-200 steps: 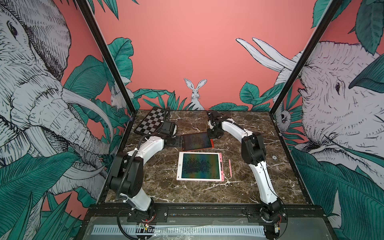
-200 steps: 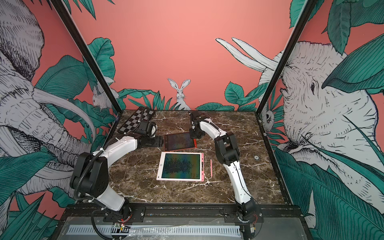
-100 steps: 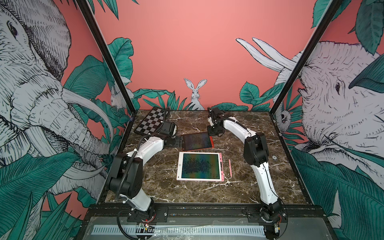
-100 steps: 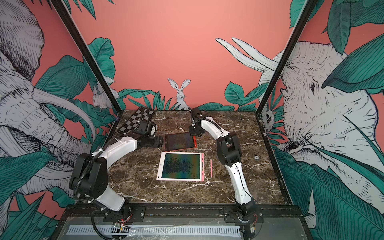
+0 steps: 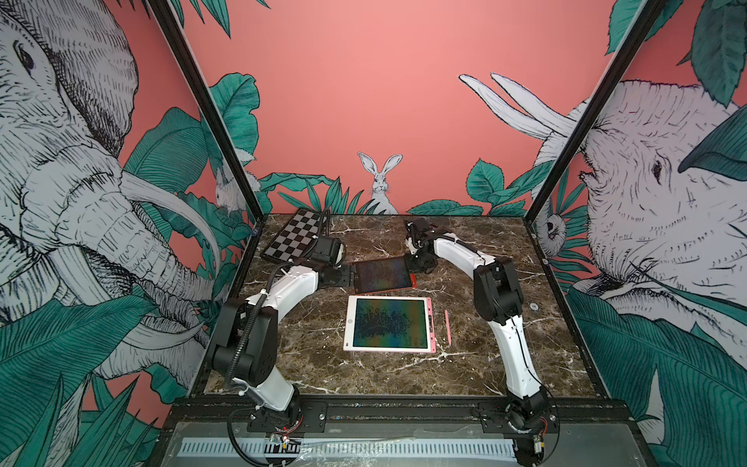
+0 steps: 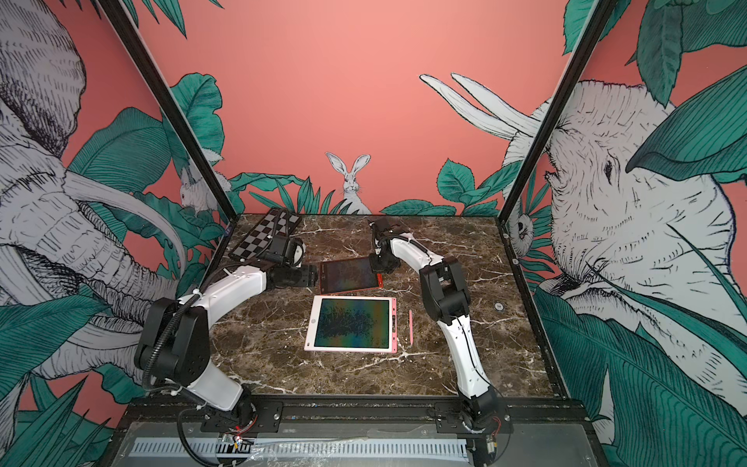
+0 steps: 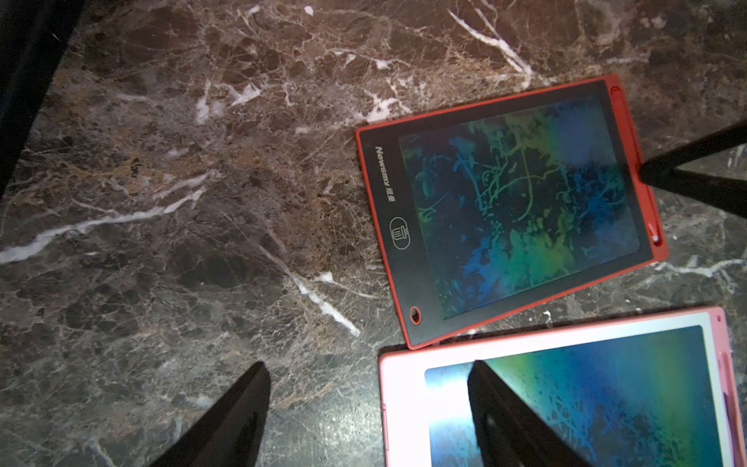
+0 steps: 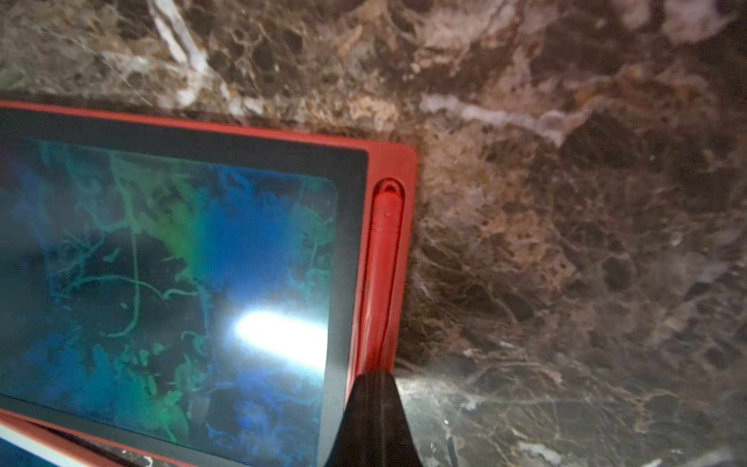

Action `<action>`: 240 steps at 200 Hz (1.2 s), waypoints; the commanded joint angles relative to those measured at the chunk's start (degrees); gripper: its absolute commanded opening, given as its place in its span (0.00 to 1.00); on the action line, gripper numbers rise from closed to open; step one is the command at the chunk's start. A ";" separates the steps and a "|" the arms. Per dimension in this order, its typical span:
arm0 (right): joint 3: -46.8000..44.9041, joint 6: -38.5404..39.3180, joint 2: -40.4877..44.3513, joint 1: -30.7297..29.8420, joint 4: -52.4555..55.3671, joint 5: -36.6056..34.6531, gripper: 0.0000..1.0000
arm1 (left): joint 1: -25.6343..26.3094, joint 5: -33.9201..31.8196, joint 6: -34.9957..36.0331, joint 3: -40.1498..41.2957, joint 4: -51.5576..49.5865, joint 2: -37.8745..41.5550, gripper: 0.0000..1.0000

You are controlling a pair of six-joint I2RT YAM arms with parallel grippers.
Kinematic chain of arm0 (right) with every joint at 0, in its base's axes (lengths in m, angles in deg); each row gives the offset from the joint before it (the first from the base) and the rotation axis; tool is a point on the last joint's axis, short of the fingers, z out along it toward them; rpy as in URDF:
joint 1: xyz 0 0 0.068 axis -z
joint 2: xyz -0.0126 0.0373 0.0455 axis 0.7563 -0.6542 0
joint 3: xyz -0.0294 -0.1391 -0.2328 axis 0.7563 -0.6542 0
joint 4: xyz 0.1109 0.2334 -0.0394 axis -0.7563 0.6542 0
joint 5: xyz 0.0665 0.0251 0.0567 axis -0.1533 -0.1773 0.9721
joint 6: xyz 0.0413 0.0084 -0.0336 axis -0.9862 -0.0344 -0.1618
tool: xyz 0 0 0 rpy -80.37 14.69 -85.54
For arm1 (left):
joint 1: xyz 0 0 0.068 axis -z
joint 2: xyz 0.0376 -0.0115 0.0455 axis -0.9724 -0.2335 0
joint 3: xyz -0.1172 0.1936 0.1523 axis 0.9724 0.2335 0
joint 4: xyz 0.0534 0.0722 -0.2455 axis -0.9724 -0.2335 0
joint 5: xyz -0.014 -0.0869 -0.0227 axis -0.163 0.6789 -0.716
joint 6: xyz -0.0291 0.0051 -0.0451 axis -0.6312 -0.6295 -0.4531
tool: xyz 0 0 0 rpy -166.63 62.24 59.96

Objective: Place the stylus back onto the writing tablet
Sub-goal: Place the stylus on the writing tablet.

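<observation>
1. In both top views, a red writing tablet lies slightly askew at the far middle of the marble table.
   - A larger pink writing tablet lies just on its near side.
   - A pink stylus lies loose on the table. It is just right of the pink writing tablet, apart from it, and runs along its right edge.
   - A chessboard sits in the far left corner.
   - The left gripper is at the red writing tablet's left edge, and the right gripper is at its right edge.

2. In the left wrist view, the left gripper has its jaws apart with nothing between them. It hovers over bare marble and a corner of the pink writing tablet.
   - The dark bezel of the red writing tablet reads "Newsmy", followed by two characters too small to read.
   - A bin icon is printed beside that wording.
   - A red stylus lies in the slot along the right edge, with its white tip at the near end.
   - The right gripper's dark tip rests on the red stylus partway along.

3. In the right wrist view, the red stylus sits in its groove, with its rounded end at the groove's far end.
   - The right gripper has its jaws pressed together, and the tips sit on top of the red stylus and hide the rest of it.
   - The screen shows green and blue scribbles and a patch of glare.
</observation>
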 commanded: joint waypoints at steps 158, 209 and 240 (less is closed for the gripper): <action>-17.27 -3.20 19.76 -0.32 -8.19 0.02 0.10 | -0.04 -0.48 -1.30 4.60 0.60 7.45 0.80; -34.38 -6.08 33.88 -0.31 -9.79 -3.12 0.25 | 0.00 1.21 -2.21 8.23 0.34 11.92 0.81; -44.79 -8.05 42.05 -0.29 -9.52 -4.86 0.39 | 0.05 1.99 -2.75 11.51 -0.02 14.77 0.90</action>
